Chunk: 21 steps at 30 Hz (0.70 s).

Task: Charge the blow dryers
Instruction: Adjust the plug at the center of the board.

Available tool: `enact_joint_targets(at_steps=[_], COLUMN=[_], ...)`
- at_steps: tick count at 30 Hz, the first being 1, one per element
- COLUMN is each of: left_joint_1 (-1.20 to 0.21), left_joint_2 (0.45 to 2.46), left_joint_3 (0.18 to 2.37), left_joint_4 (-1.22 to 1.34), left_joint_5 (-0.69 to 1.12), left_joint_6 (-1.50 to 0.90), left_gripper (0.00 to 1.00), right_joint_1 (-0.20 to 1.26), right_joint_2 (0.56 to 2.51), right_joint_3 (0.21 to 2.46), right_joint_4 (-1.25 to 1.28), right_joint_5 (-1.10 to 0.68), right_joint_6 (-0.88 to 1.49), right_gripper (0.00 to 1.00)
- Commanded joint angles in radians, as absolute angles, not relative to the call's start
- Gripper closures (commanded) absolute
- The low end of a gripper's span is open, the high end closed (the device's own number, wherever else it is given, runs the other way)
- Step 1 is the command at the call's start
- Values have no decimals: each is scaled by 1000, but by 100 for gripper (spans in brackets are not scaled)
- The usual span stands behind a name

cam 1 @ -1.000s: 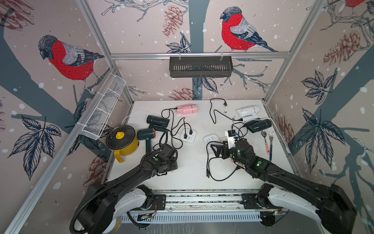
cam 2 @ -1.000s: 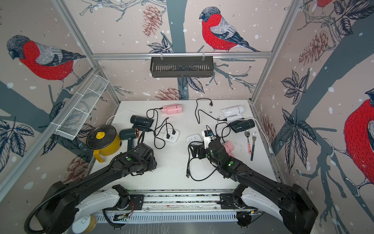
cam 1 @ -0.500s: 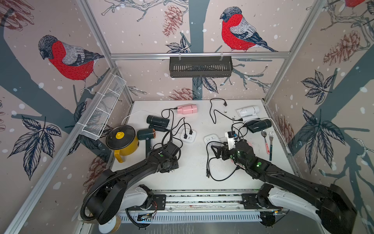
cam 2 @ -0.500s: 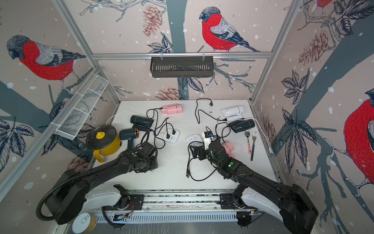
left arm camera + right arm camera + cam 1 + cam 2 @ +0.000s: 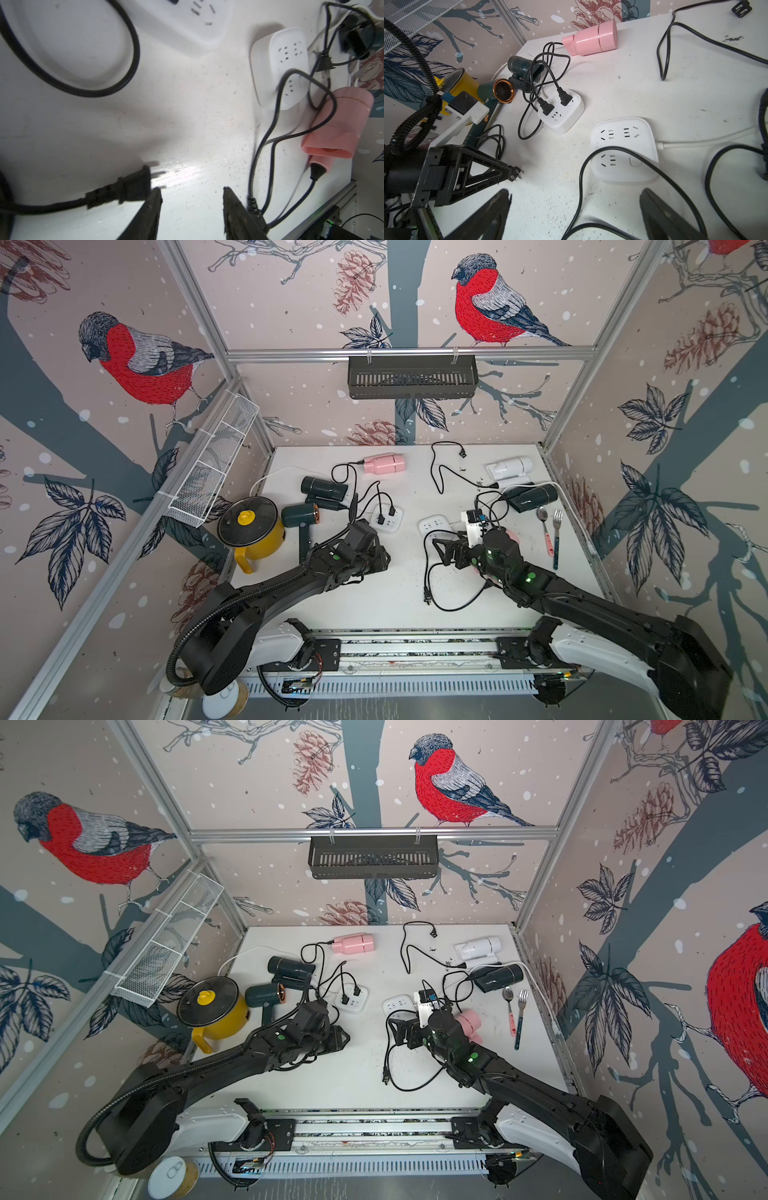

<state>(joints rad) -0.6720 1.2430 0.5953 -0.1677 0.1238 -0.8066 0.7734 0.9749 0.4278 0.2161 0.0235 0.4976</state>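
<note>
Left tool (image 5: 192, 189) swung inward, half-open, empty — wrist views, not top, show black two-prong plug (image 5: 133, 187) beside it; right tool (image 5: 576, 192) wide, empty.

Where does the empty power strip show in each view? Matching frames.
Both top views: empty power strip, mid-table, right of the two-plug strip.
Left wrist: strip beside the pink dryer, black cord across it.
Right wrist: strip mid-frame, black cord looped over it.
Shared landmark: the two-plug strip, cropped in left wrist.
</note>
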Motion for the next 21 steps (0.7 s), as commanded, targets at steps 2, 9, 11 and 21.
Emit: enact_joint_targets(at_steps=[2, 9, 11, 21], left_joint_1=[-655, -593, -592, -594], left_joint_2=[1225, 1068, 1033, 974], left_joint_3=[636, 581, 558, 437], left_joint_4=[-306, -442, -455, -399], left_joint_5=[9, -3, -9, 51], left_joint_6=[-802, -821, -815, -822], left_gripper=[52, 49, 49, 42], right_joint_1=[786, 865, 888, 1016], right_joint_2=[983, 1066, 1098, 1249], right_joint_3=[449, 511, 528, 613], right_joint_4=[210, 185, 194, 206], right_joint_5=[44, 117, 118, 159], right_joint_6=[491, 449, 445, 417], right_gripper=[1, 1, 1, 0])
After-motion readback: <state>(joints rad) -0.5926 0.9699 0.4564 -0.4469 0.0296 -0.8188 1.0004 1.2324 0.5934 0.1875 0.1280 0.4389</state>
